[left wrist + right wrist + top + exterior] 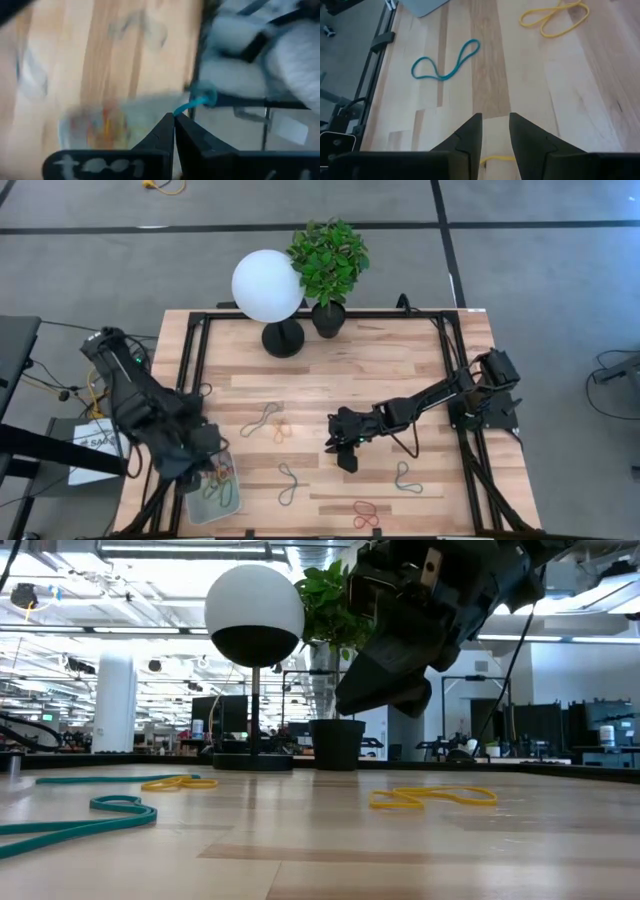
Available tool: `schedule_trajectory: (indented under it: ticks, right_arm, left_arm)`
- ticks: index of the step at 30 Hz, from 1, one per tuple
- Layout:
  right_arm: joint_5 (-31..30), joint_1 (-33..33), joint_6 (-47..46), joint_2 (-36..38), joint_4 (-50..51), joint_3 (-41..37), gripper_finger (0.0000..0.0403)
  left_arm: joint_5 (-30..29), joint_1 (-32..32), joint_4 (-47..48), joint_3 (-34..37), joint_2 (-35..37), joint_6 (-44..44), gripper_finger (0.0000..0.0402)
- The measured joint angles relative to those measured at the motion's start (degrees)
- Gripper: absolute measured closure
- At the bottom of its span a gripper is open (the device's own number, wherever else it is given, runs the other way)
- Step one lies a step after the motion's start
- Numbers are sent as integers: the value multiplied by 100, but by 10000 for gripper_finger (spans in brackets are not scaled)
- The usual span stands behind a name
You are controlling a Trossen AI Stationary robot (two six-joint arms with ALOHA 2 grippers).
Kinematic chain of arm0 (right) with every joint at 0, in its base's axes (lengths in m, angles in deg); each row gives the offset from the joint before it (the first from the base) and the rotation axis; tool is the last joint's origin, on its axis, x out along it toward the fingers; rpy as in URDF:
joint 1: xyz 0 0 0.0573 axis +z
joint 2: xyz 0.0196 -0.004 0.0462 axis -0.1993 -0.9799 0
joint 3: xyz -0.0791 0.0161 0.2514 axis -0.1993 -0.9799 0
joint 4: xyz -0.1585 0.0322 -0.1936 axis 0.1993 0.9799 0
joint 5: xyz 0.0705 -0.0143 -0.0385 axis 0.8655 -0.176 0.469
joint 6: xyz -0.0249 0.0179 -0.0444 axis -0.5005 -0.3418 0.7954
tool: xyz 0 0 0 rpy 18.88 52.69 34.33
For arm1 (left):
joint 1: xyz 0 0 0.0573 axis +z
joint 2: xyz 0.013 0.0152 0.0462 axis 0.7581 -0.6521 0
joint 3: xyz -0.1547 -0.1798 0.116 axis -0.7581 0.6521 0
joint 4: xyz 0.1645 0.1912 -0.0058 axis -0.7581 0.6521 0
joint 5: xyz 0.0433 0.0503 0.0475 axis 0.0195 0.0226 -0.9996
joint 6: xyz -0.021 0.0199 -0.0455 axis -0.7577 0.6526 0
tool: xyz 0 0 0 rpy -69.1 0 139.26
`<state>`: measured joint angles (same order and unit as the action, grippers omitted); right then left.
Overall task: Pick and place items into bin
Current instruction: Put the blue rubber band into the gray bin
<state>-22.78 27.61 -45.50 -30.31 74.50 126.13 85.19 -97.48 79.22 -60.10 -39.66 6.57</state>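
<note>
**Six bands on the boards, one in my left fingers**

I count six bands lying loose on the table (400, 370): a grey one (260, 420) and an orange one (281, 430) close together left of centre, a teal one (288, 483) near the front, another teal one (405, 479) to the right, a yellow one under my right gripper, and a red one (365, 514) at the front edge. One bin (212, 492) sits at the front left corner, just beside the frame rail, with several bands inside.

My left gripper (174, 120) hangs over the bin's outer edge, fingers pinched together on a teal band (197, 100) that dangles from the tips.

My right gripper (495, 131) hovers mid-table, fingers slightly apart and holding nothing, with a yellow band on the wood beneath it. One lamp (268, 286) and one plant (328, 260) stand at the back edge, well apart from both arms.
</note>
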Motion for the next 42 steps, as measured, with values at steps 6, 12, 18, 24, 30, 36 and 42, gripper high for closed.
schedule_trajectory:
  ticks: [6,12,18,24,30,36,42]
  right_arm:
    - [-1,-14,1,0,-16,0,310]
    - [0,-83,2,0,-18,0,310]
    - [0,-127,2,0,-23,0,310]
    - [0,-164,2,0,-21,0,310]
    - [0,-202,2,0,-23,0,310]
    - [0,-230,2,0,-22,0,310]
    - [0,-240,2,0,-23,0,310]
  left_arm:
    - [-301,-594,1161,0,-312,-1795,401]
    - [-431,-728,1206,0,-903,-2285,401]
    - [239,-728,1188,0,-1757,-2063,401]
    - [398,-774,1164,2,-2333,-890,401]
    - [390,-759,1831,4,-2430,-1326,401]
    - [363,-734,1772,4,-2436,-2051,391]
    - [365,-729,1760,4,-2436,-2376,361]
